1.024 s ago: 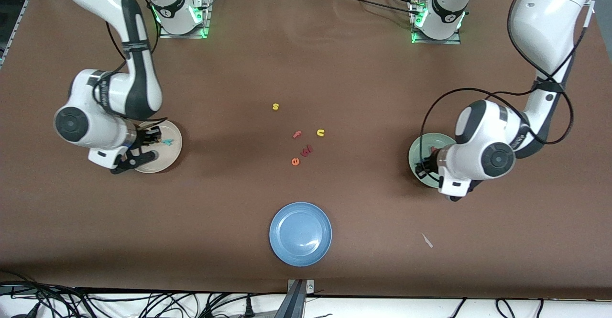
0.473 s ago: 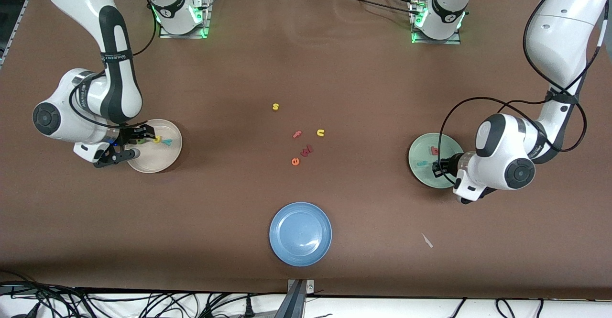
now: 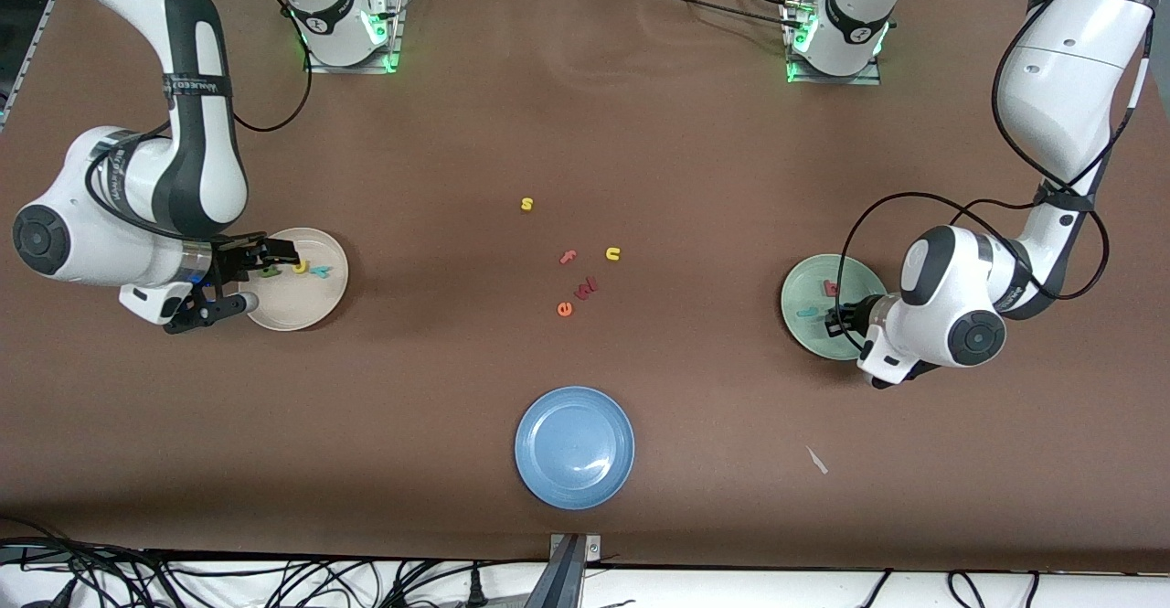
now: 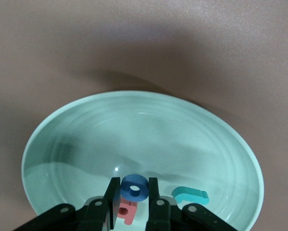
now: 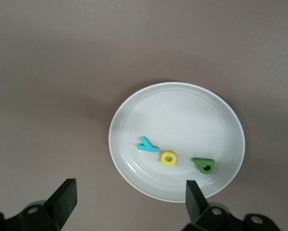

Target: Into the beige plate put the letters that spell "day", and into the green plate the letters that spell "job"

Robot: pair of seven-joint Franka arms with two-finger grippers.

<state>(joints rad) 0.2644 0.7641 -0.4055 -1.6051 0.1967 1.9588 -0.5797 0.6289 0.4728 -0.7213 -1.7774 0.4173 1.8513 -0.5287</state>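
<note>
While the desk (image 3: 585, 133) is spanned by both arms, the beige plate (image 5: 192, 103) is seen under the right claw (image 5: 127, 199), whose fingers are spread wide and hold nothing. Within that plate lie the green, yellow and teal "day" letters (image 5: 168, 158). Over the green plate (image 4: 86, 144), the blue "o" (image 4: 134, 187) is pinched by the left claw (image 4: 134, 202); the red "b" (image 4: 126, 211) and teal "j" (image 4: 190, 195) lie inside.

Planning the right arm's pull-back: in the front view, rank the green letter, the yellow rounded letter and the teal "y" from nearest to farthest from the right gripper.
1. Green letter: in the beige plate, right by the open right gripper.
2. Yellow rounded letter: mid-plate, next along.
3. Teal "y": farthest, toward the table's middle.
</note>
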